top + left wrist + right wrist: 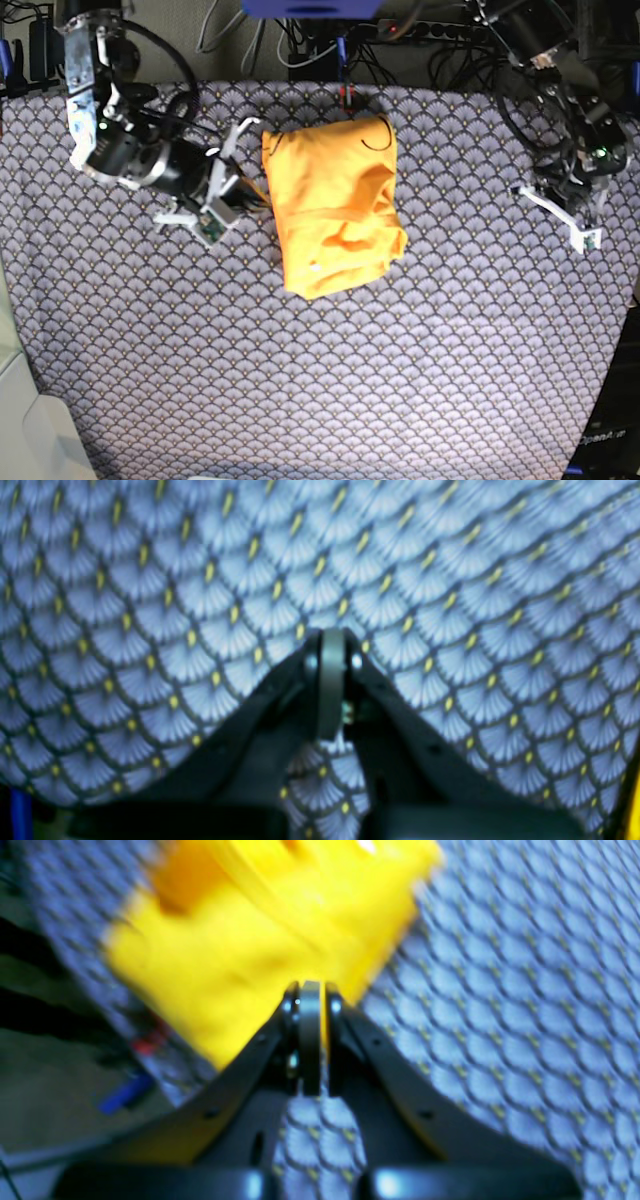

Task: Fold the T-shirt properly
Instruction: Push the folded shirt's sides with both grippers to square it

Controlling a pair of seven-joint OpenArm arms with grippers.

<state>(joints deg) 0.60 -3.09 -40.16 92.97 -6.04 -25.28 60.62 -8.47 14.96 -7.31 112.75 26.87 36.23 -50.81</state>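
T-shirt (333,205) lies bunched in a rough folded block on the fan-patterned cloth (400,370), nearer the far edge of the surface than the near one, about midway between its left and right edges. Outline uneven: the near end bulges and wrinkles, one lobe pushes out toward the base view's right, and a dark loop of neckline shows at the far corner. Folded, but not tidy.

Right gripper (243,192) sits just beside the shirt's edge on the base view's left. Its wrist view shows the jaws pressed together with the yellow fabric (240,960) directly beyond the tips; whether any cloth is pinched between them cannot be told, the picture is blurred.

Left gripper (331,645) is well apart from the shirt, near the surface's edge on the base view's right, over bare patterned cloth. Jaws closed, nothing in them.

Cables and a power strip (440,30) crowd the far edge behind the cloth.

Risks, as judged from here:
- Thin fabric may drag with the right gripper if a layer is caught, pulling the top fold open.
- Pinching too deep could lift the patterned cloth along with the shirt.
- A one-sided pull, with the left arm so far off, would likely skew the block and worsen the loose near end.
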